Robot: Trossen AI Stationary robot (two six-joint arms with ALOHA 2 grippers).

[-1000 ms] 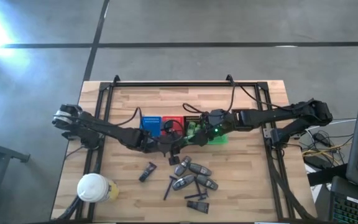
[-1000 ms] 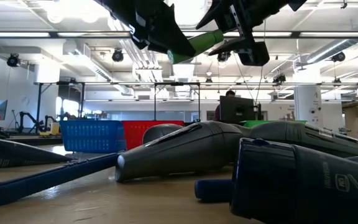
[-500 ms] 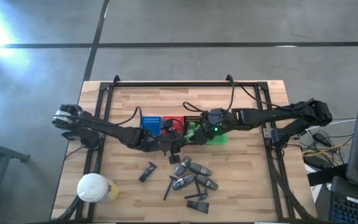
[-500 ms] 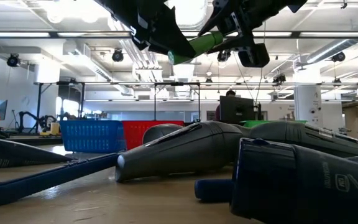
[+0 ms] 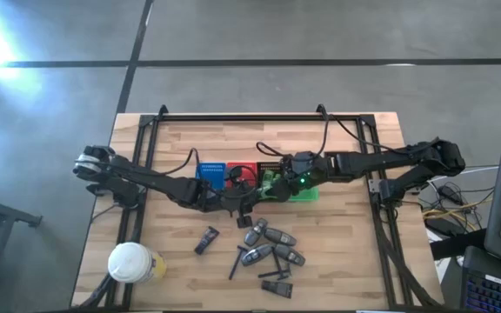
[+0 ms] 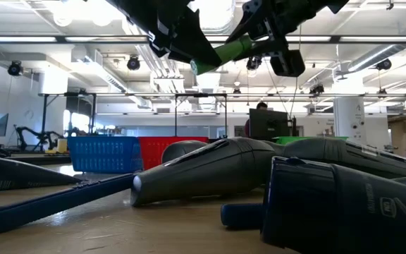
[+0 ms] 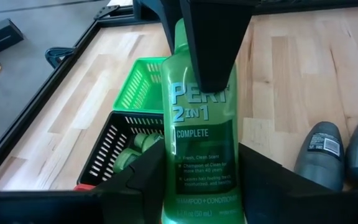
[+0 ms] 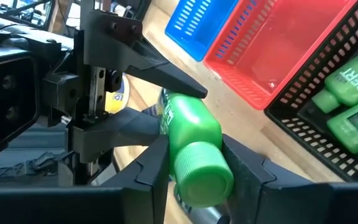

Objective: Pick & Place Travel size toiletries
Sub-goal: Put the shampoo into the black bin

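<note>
A green Pert shampoo bottle (image 7: 199, 118) is held in the air between both grippers, above the table just in front of the row of baskets; it also shows in the low view (image 6: 224, 51) and the high view (image 5: 270, 188). My left gripper (image 7: 199, 186) is shut on its bottom end. My right gripper (image 8: 197, 168) is shut on its cap end. Several dark grey tubes (image 5: 272, 243) and thin dark razors (image 5: 236, 261) lie on the table's near middle. More green bottles (image 8: 347, 106) lie in the black basket (image 7: 114, 149). My left gripper pinches the bottle's lower body (image 7: 197, 193) between its two fingers, coming slanting down from the table's left. The bottle lies along the fingers, lifted clear, its cap end pointing toward the right arm. My right gripper pinches the bottle at its round cap (image 8: 201, 171) and shoulder between its two fingers, coming from the table's right. The bottle is lifted clear and slants slightly, cap end higher in the low view.
Blue (image 5: 210, 172), red (image 5: 237, 171), black (image 5: 268, 169) and green (image 5: 307, 193) baskets stand in a row at the table's middle. A white-lidded round container (image 5: 130, 261) stands near left. One dark tube (image 5: 205, 240) lies apart from the pile.
My right gripper has moved toward the table's left, onto the cap end of the green bottle that my left gripper holds up. The bottle has stayed nearly in place, tipping a little.
</note>
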